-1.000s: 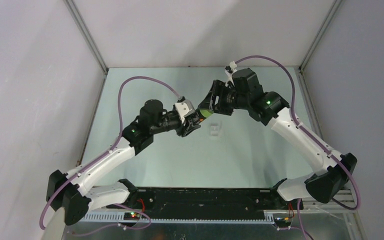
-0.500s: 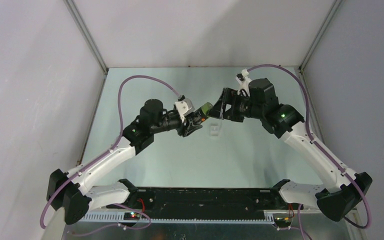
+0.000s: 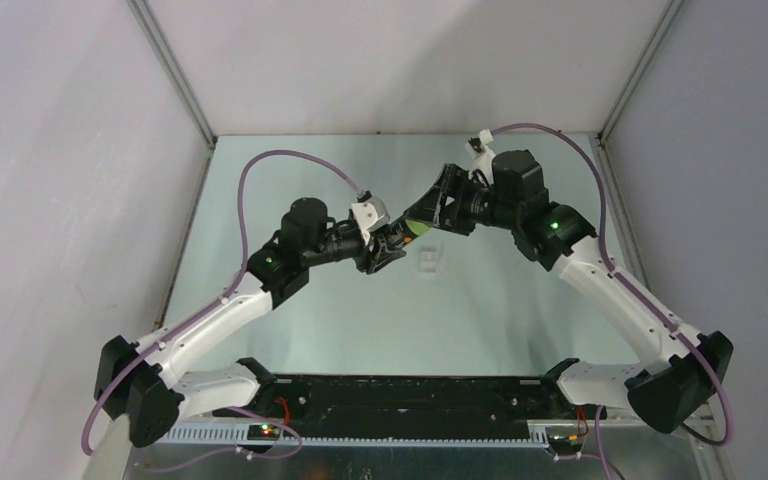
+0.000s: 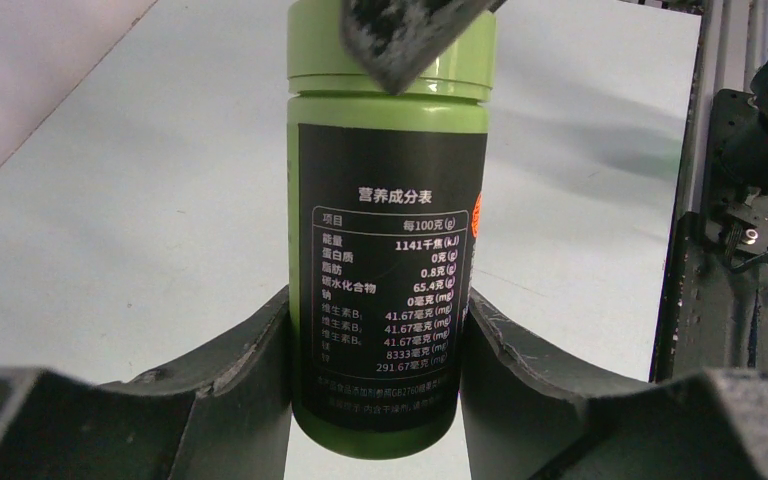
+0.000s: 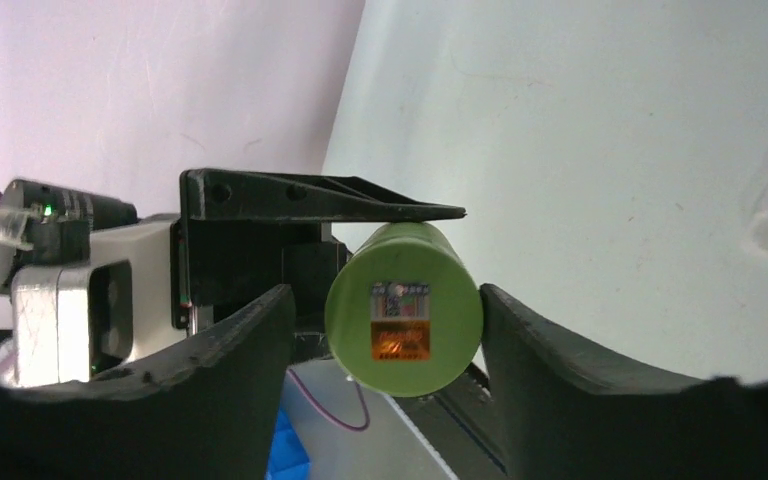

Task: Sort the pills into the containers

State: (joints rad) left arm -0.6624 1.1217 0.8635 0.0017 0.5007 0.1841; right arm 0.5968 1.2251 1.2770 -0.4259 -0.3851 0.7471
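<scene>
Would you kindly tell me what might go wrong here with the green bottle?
The right gripper flanks the lid unevenly; closing, it may shove or slip off. The left gripper clamps the green bottle only near its base, so a twist may turn it. Opened while tilted, it may spill beside the clear container.

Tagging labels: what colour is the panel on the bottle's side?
Black label panel with white text, on the green bottle; clearest in left wrist view.

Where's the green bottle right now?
Top view, near table centre: the bottle is clamped in the left gripper, its cap inside the open right gripper.
</scene>
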